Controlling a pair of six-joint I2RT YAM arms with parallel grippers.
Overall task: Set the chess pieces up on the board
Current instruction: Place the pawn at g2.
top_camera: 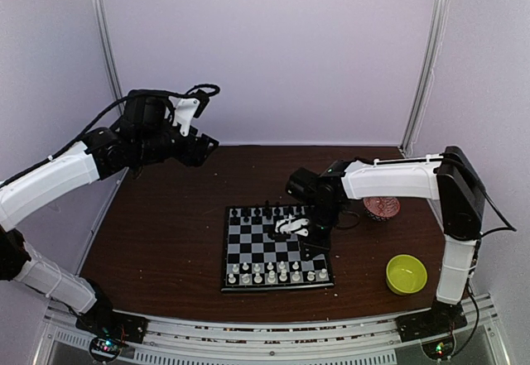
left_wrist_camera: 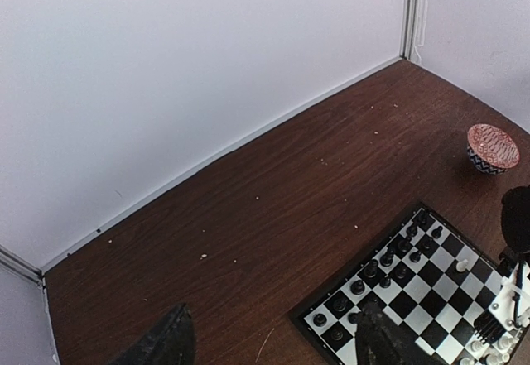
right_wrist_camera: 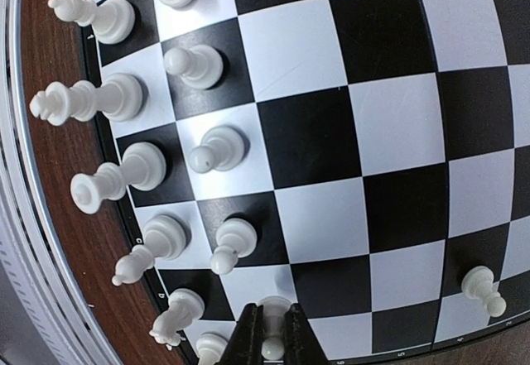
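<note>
Right gripper (right_wrist_camera: 272, 317) clenched a white pawn (right_wrist_camera: 272, 350) upright, lined with the board's (right_wrist_camera: 315, 137) near pawn row, for seating; left gripper (left_wrist_camera: 273, 324) hung released, far-left.

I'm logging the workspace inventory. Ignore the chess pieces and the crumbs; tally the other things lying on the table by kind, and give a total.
Chessboard: 1
Bowls: 2 (red-patterned bowl, yellow-green bowl)
Total: 3
</note>
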